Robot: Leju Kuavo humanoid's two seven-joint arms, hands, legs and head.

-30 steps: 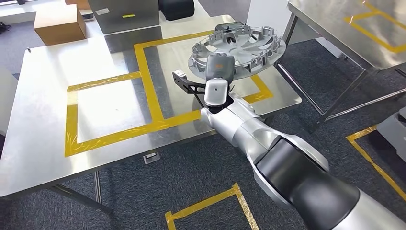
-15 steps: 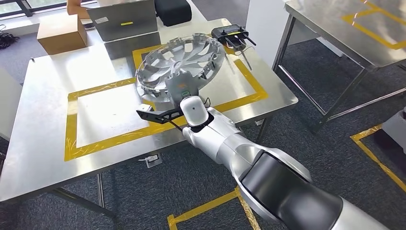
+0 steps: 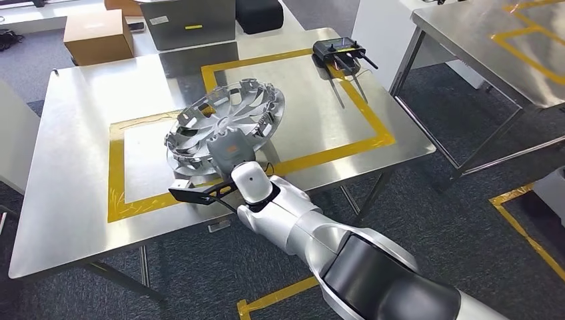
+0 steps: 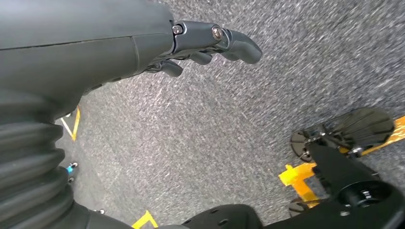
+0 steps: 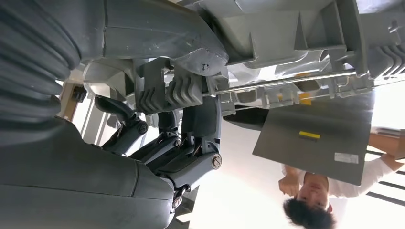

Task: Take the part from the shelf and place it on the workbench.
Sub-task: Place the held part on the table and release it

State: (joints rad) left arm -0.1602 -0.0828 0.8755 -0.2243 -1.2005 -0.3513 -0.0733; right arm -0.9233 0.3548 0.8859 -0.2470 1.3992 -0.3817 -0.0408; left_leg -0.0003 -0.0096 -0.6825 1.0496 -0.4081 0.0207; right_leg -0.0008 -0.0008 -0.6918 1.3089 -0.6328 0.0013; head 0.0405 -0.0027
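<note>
The part (image 3: 223, 123), a silver wheel-cover-like disc with radial spokes and clips round its rim, is held tilted over the steel counter (image 3: 73, 127), above the tape line that divides two yellow-outlined rectangles. The right hand (image 3: 226, 152) grips it at its near edge; in the right wrist view the dark fingers (image 5: 191, 157) curl up round a ribbed grey tab on the part's upper side, so the hand is closed on the part. I cannot tell whether the part's lower rim touches the counter. A black bracket (image 3: 200, 194) sticks out from the right wrist towards the left.

The left hand (image 4: 191, 45) hangs over grey carpet (image 4: 215, 133), holding nothing, its fingers loosely bent and apart.

On the far side of the counter stands a grey metal case (image 3: 190, 23) with a small yellow label (image 3: 194, 27) and a white one (image 3: 158, 20); the writing on both is too small to read. Left of it is a closed cardboard box (image 3: 98, 35), right of it a black bag (image 3: 258, 13). A black remote controller (image 3: 338, 50) with antennas lies on the yellow tape near the far right corner. A second steel counter (image 3: 480, 40) with yellow tape stands to the right, well apart. In the right wrist view a person (image 5: 329, 191) in a white sleeve is visible beyond the grey case.
</note>
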